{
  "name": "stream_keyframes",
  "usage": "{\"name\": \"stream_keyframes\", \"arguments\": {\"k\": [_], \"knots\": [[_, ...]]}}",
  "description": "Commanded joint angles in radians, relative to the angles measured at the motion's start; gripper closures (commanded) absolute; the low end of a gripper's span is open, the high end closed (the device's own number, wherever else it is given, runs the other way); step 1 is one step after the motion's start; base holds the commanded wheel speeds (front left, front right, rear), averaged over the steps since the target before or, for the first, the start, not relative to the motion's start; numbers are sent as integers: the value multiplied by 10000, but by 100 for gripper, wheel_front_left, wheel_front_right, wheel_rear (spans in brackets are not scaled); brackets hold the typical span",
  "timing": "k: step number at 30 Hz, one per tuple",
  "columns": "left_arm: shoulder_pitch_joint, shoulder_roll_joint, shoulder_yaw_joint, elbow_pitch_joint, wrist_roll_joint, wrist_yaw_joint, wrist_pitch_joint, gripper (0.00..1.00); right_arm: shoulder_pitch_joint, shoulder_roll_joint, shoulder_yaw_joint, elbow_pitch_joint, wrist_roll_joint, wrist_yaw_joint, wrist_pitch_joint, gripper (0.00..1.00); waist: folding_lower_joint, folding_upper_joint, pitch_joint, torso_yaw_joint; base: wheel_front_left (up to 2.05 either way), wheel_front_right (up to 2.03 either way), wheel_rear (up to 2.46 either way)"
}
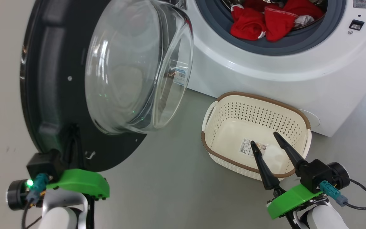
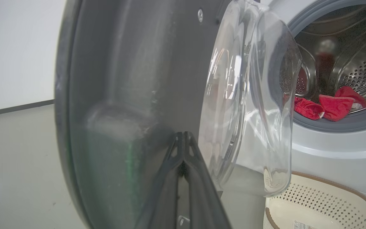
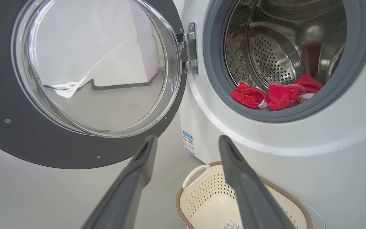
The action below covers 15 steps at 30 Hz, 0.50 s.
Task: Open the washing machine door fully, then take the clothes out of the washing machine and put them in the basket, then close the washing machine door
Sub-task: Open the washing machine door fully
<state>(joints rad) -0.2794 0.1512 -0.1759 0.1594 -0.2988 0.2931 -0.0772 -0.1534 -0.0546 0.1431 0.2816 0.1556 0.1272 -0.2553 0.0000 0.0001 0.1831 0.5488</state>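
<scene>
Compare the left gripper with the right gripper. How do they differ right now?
The left gripper is shut, its tips pressed together; the right gripper is open, its tips spread wide.
The left gripper sits at the inner face of the washing machine door; the right gripper hovers over the basket, apart from the door.
Both are dark and two-fingered, and both hold nothing.

Basket [image 1: 256, 114] label [image 1: 246, 147]: print illegible.

Bright, even light; glare on the washing machine door [image 1: 106, 79]
</scene>
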Motion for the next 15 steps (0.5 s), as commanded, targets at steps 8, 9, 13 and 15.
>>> {"name": "stream_keyframes", "arguments": {"k": [8,9,13,15], "knots": [[-793,565,1040,558,-331,315,-554,100,-227,43,378,-177,-179,35,-65,0,0,-1,86,-28,0,0,0],[-856,573,1096,695,-375,316,-615,100,-232,43,394,-164,-202,35,-65,0,0,-1,102,-30,0,0,0],[-1168,625,1297,1325,-528,275,-922,100,-287,43,470,-121,-325,35,-65,0,0,-1,224,-38,0,0,0],[-1349,620,1375,1657,-617,213,-1108,100,-320,43,488,-78,-398,35,-65,0,0,-1,289,-38,0,0,0]]}}
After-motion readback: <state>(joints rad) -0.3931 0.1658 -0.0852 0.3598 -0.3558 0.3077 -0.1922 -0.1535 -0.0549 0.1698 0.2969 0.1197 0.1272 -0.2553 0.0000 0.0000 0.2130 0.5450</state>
